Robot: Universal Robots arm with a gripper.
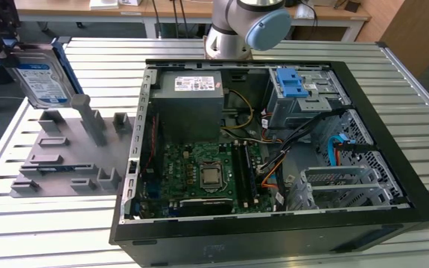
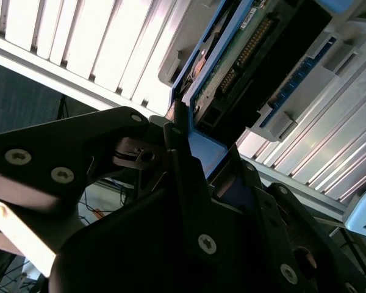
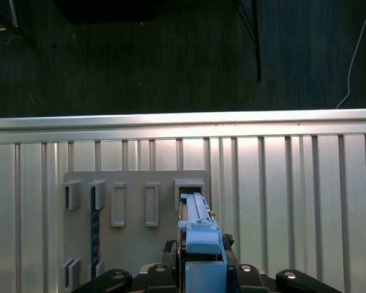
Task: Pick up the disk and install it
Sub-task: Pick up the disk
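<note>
Black gripper [image 3: 202,271] jaws are clenched on the disk [image 1: 42,81], a flat silver hard drive with a white-and-blue label in a bright blue plastic carrier frame. In the second wrist view one dark finger [image 2: 178,143] presses against the blue frame edge, and the drive's connector end points up toward the jaws. The disk hangs on edge with its long axis running straight out from the gripper, down toward the grey moulded fixture plate [image 1: 58,151]. Its far end sits over a rectangular slot [image 3: 189,186]; whether it is clear of that slot I cannot tell. The open black computer case [image 1: 363,223] lies to the exterior view's right of the disk, just beside the plate. The silver perforated drive cage [image 1: 315,100] with its blue latch [image 1: 290,84] sits in the case's far corner, well apart from the disk. Between them rise the case wall and the grey power-supply box [image 1: 188,106]. The slatted metal table [image 1: 412,84] around the case lies bare.
</note>
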